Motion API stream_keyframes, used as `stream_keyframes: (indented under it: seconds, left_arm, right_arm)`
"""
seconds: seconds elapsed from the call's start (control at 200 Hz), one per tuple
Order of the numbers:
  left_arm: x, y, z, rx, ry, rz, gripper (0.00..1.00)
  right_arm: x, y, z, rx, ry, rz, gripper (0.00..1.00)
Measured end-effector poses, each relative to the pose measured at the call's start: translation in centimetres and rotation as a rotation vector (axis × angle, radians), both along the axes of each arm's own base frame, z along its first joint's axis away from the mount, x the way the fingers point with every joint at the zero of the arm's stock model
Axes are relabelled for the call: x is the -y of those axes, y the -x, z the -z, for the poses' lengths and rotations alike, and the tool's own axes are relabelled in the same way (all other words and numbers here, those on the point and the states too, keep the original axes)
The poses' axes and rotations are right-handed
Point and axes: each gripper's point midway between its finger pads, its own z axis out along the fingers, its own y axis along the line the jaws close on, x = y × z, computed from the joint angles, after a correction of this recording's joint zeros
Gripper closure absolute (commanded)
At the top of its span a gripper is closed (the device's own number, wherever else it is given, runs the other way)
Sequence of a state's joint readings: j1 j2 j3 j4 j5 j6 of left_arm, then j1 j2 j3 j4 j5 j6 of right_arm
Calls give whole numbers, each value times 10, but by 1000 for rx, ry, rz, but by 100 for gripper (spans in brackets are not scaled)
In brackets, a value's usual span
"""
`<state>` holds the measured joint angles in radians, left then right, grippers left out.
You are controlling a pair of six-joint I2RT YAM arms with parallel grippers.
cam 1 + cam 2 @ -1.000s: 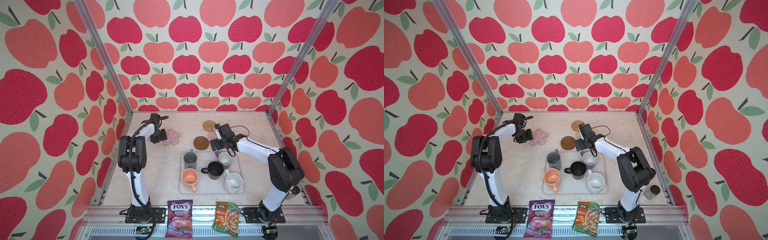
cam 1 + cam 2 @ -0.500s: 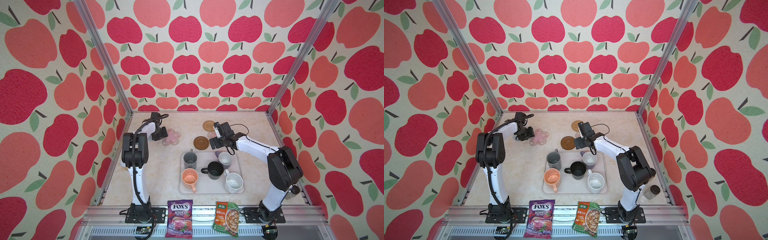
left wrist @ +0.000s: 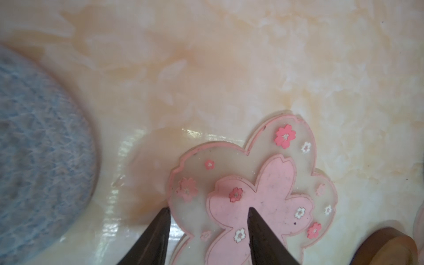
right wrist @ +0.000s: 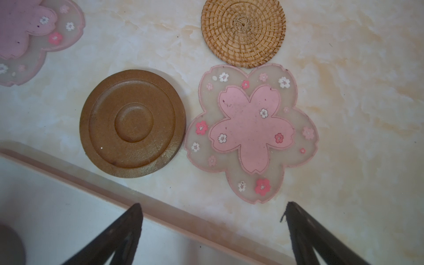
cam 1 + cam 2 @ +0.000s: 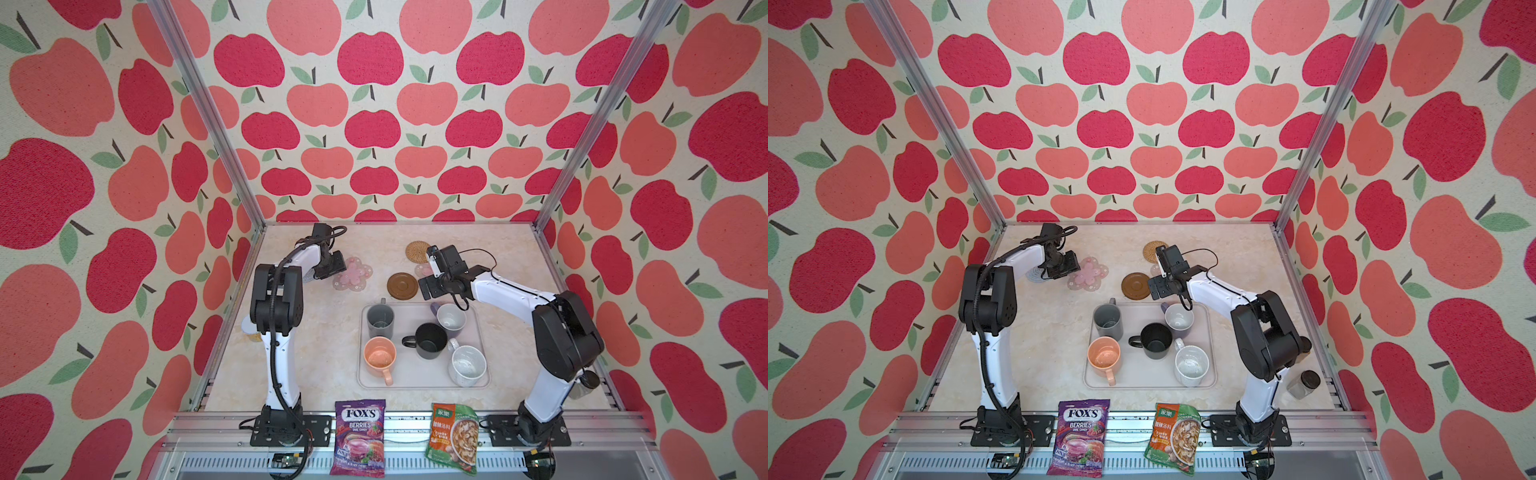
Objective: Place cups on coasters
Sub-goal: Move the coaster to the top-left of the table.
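All five cups stand upright on the large pale rectangular tray (image 5: 419,374) at the near middle of the marbled cream desk (image 5: 324,353): a tall grey mug (image 5: 380,321) and a lavender mug with white inside (image 5: 452,321) along its far edge, a black mug (image 5: 431,341) centrally, a peach-orange mug (image 5: 379,355) and a speckled white mug (image 5: 467,366) nearer. No coaster carries a cup yet. Beyond the tray lie a brown round disc (image 4: 133,124), a pink flower-shaped mat (image 4: 251,130) just right of it and a woven tan rattan round (image 4: 243,32) farther back; leftward lie a second pink flower mat (image 5: 353,272) and a blue-grey woven round (image 3: 41,149). The right claw (image 4: 213,208), spread wide and empty, hangs over the tray's far rim. The lavender mug sits just nearer than it, handle turned toward the claw, so the right arm looks best placed for it. The left claw (image 3: 208,210), partly spread and gripping nothing visible, has one fingertip over the second pink flower mat, the other just off its edge.
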<state>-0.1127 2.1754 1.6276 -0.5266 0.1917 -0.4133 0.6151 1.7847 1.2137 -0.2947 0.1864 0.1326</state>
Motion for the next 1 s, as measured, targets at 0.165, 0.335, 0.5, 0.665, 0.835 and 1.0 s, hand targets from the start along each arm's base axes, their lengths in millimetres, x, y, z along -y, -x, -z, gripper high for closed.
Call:
stream_keyframes:
  seconds: [0.165, 0.335, 0.5, 0.665, 0.835, 1.0]
  left_arm:
    - [-4, 0, 0, -4, -16, -30, 44]
    - [-11, 9, -4, -24, -61, -23, 43]
    - [6, 11, -32, 8, -95, 103, 43]
    - [53, 4, -58, 80, -94, 269, 44]
    - [100, 15, -51, 82, -7, 397, 48]
    - [115, 20, -35, 60, 59, 438, 53]
  right_arm:
    - [0, 0, 0, 1, 2, 1, 1]
    - [1, -1, 0, 5, 5, 4, 1]
    - [1, -1, 0, 4, 4, 4, 1]
    - [1, -1, 0, 4, 4, 4, 1]
    - [2, 0, 0, 2, 9, 2, 1]
    - [6, 4, 3, -17, 37, 0, 1]
